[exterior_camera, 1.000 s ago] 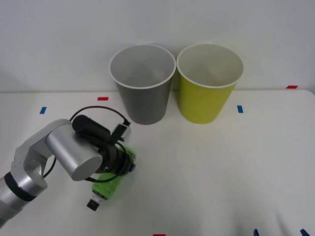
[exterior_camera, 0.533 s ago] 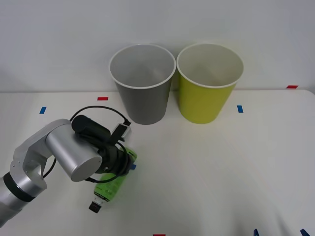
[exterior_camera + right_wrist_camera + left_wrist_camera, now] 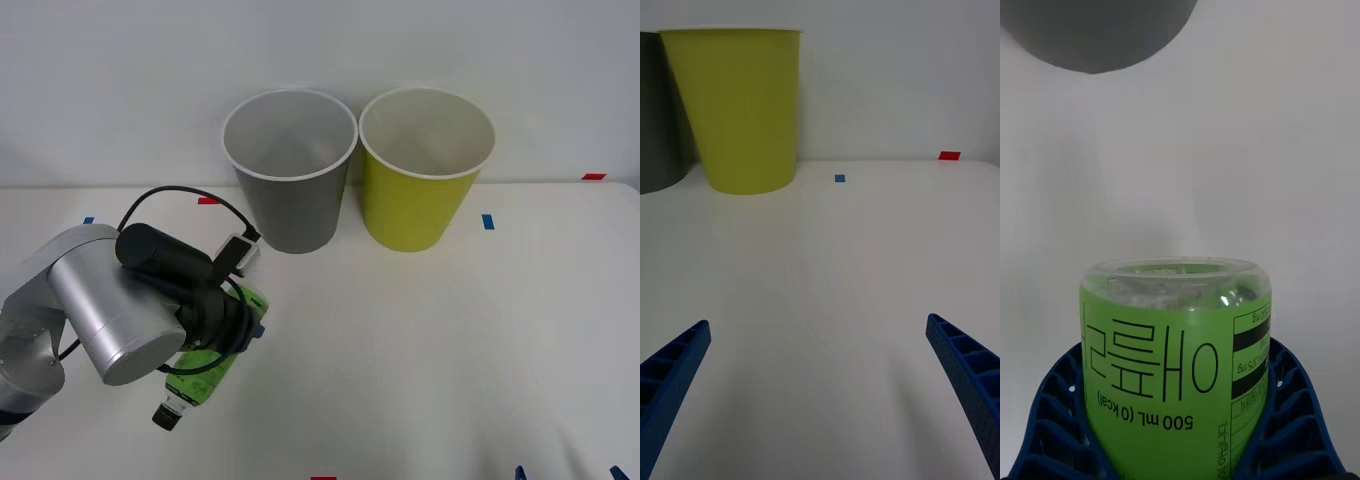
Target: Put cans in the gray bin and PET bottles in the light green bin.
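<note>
My left gripper point(image 3: 240, 330) is shut on the PET bottle point(image 3: 207, 366), a slim bottle with a bright green label and a black cap point(image 3: 165, 414). It hangs above the front left of the table, with the cap pointing toward the front edge. In the left wrist view the blue fingers point(image 3: 1289, 409) clasp both sides of the bottle point(image 3: 1176, 352), whose clear base faces the gray bin point(image 3: 1097, 30). The gray bin point(image 3: 290, 190) and the light green bin point(image 3: 420, 200) stand upright side by side at the back. My right gripper point(image 3: 820, 390) is open over bare table at the front right point(image 3: 567, 473).
Small red and blue tape marks point(image 3: 487, 221) dot the white table point(image 3: 420, 340). A black cable point(image 3: 165, 195) loops over the left wrist. Open table lies between the bottle and the bins, and across the right half. A pale wall stands behind the bins.
The left arm has risen, taking the bottle with it; the cap now points further left. The bins and right gripper have not moved.
</note>
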